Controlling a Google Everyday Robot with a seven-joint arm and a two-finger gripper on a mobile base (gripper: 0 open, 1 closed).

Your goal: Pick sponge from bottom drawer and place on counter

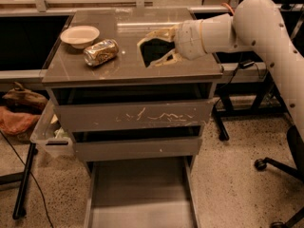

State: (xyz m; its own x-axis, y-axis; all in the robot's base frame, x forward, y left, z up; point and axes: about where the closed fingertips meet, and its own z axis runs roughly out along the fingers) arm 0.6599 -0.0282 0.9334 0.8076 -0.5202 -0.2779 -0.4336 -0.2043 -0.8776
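My gripper (144, 54) reaches in from the right over the counter (118, 70), shut on the sponge (156, 51). The sponge shows as a dark green block between the pale fingers (159, 33), just above or at the counter's surface near its front middle; I cannot tell whether it touches. The bottom drawer (142, 194) is pulled out below, and its plain grey floor is bare.
A crushed gold can (100, 52) and a cream bowl (80, 34) sit on the counter's left part. Two scratched grey drawer fronts (135, 115) are shut. A clear bin (47, 134) hangs at the cabinet's left. A chair base (280, 165) stands at the right.
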